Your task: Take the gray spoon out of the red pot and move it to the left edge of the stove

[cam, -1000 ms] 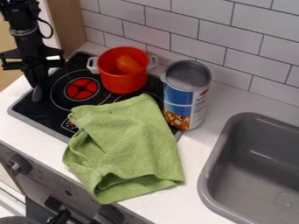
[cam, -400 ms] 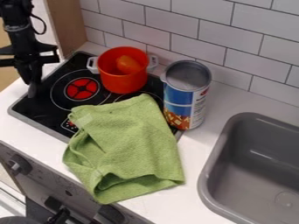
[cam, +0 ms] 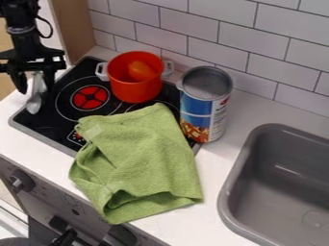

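Hung at upper left with the black gripper (cam: 35,90) jaws apart, a gray spoon (cam: 34,104) between them. Could have knocked it off the stove (cam: 51,124) with a sideways bump.

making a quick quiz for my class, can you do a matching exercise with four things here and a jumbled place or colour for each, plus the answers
1. utensil
2. pot
3. cloth
4. can

A. green, partly on the stove
B. between pot and sink
C. between the open fingers of the gripper
D. red, orange item inside

Pairs: 1-C, 2-D, 3-A, 4-B
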Motion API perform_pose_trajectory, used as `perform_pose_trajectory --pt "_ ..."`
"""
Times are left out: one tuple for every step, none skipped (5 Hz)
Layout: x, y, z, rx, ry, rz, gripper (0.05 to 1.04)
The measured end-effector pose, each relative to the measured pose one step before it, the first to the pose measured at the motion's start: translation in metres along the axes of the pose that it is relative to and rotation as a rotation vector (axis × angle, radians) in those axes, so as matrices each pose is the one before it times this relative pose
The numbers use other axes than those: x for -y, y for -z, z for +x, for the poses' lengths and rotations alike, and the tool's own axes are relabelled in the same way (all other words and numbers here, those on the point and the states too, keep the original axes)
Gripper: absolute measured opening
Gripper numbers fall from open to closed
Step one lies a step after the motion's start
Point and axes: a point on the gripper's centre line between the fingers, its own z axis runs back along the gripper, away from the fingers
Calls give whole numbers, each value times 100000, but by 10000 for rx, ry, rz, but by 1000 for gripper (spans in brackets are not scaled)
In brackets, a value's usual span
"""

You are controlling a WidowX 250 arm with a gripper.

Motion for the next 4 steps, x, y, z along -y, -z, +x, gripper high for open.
perform_pose_trajectory --pt "107 -6 -51 -32 63 -34 1001" --pt "191 282 -611 -177 297 -136 999" --pt "-512 -2220 4 566 703 -159 999" --pt "-139 -2386 204 670 532 -635 999"
